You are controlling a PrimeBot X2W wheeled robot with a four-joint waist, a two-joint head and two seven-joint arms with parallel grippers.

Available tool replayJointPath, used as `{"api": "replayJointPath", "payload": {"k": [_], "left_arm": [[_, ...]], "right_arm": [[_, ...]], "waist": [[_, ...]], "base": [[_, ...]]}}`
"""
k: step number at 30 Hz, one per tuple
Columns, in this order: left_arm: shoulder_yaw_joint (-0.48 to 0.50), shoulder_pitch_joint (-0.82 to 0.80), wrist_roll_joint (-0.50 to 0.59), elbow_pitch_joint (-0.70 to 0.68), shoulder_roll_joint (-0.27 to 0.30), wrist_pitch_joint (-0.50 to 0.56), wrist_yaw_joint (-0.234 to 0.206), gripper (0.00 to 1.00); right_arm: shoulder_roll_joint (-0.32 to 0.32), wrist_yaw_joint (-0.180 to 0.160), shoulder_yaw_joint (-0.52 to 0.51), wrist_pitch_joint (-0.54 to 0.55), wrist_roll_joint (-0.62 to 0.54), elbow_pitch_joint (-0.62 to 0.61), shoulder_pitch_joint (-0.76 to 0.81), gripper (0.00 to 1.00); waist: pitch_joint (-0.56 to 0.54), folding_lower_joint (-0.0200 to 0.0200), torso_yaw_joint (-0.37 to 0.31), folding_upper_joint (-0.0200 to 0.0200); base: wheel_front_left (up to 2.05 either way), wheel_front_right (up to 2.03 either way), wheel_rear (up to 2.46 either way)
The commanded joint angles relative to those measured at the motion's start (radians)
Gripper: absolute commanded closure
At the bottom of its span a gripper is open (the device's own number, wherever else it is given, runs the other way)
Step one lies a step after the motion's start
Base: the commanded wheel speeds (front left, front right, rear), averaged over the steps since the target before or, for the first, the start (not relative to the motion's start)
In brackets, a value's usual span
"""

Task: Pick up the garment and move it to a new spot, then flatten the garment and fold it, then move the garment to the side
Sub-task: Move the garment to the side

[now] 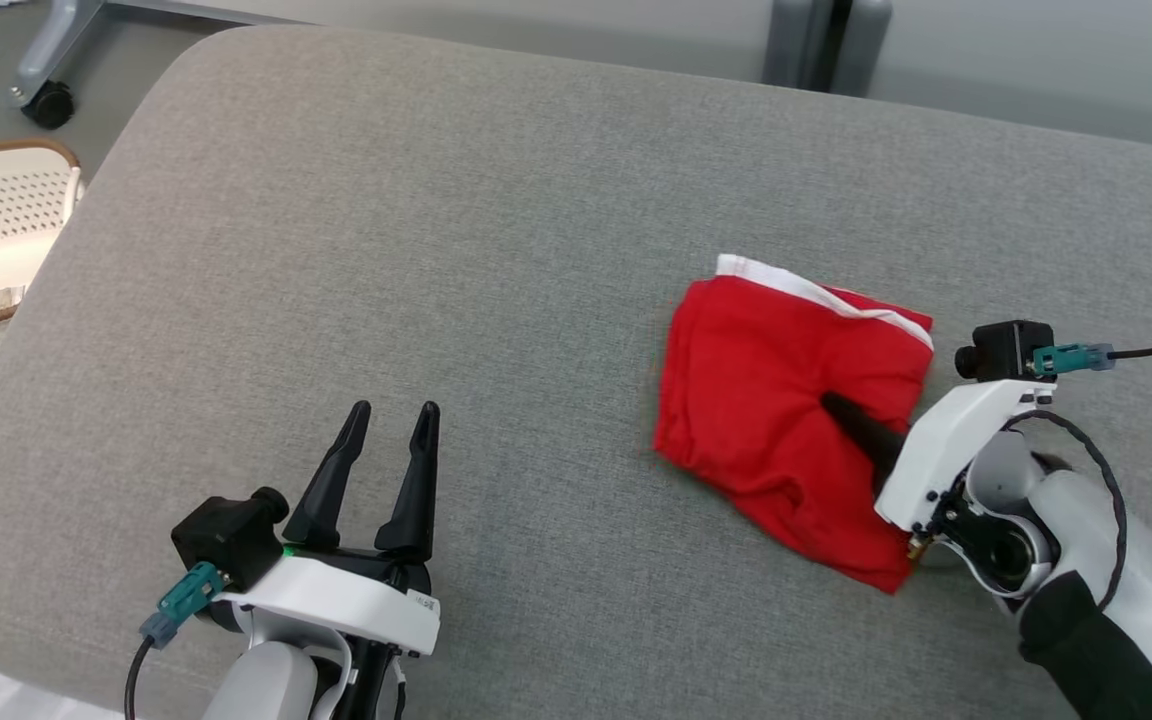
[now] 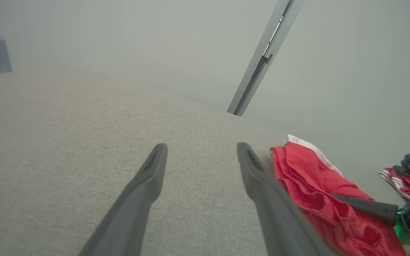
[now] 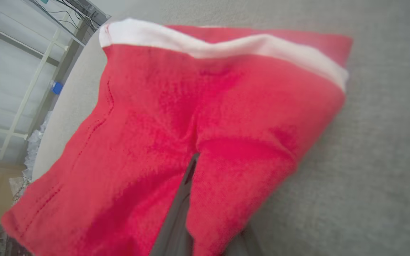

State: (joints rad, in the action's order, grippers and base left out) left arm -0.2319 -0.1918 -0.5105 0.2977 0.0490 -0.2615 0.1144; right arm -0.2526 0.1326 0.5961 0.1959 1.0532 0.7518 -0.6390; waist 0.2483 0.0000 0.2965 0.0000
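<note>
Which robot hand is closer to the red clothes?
Right. The right gripper is shut on the middle of the red garment. The left gripper is open over the grey cushion, apart from it.

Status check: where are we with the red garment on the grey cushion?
Looks done: the red fabric garment with a white waistband lies as a compact, layered bundle on the grey woven cushion, so folding seems finished. In hand: the right claw is shut, pinching its middle. To do: carrying it aside; the left claw is open, clear of it.
</note>
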Motion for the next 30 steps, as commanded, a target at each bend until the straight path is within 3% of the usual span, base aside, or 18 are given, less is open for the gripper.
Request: {"api": "replayJointPath", "payload": {"k": [1, 10, 16, 24, 25, 30], "left_arm": [[0.0, -0.017, -0.001, -0.005, 0.003, -0.003, -0.002, 0.0], [-0.008, -0.046, -0.011, -0.015, 0.004, -0.003, -0.002, 0.0], [-0.039, -0.092, 0.01, -0.027, 0.004, -0.003, -0.001, 0.0], [-0.048, -0.134, 0.003, -0.042, 0.004, -0.003, -0.006, 0.0], [-0.048, -0.148, 0.002, -0.041, 0.004, -0.003, -0.005, 0.0], [-0.046, -0.167, -0.007, -0.039, 0.004, -0.003, -0.003, 0.0]], "right_arm": [[-0.045, -0.003, 0.021, -0.007, -0.022, 0.017, 0.011, 1.0], [-0.229, -0.004, 0.235, -0.029, -0.205, -0.054, -0.086, 1.0], [-0.36, -0.004, 0.306, -0.018, -0.279, -0.131, -0.161, 1.0], [-0.507, -0.002, 0.263, -0.004, -0.259, -0.225, -0.196, 1.0], [-0.574, -0.002, 0.228, 0.001, -0.25, -0.266, -0.196, 1.0], [-0.672, -0.002, 0.144, 0.005, -0.241, -0.315, -0.177, 1.0]], "waist": [[-0.002, 0.0, -0.011, 0.0], [0.023, 0.0, -0.103, 0.0], [0.054, 0.0, -0.173, 0.0], [0.092, 0.0, -0.246, 0.0], [0.111, 0.0, -0.269, 0.0], [0.145, 0.0, -0.29, 0.0]], "base": [[0.0, 0.0, 0.0], [0.0, 0.0, 0.0], [0.0, 0.0, 0.0], [0.0, 0.0, 0.0], [0.0, 0.0, 0.0], [0.0, 0.0, 0.0]]}}
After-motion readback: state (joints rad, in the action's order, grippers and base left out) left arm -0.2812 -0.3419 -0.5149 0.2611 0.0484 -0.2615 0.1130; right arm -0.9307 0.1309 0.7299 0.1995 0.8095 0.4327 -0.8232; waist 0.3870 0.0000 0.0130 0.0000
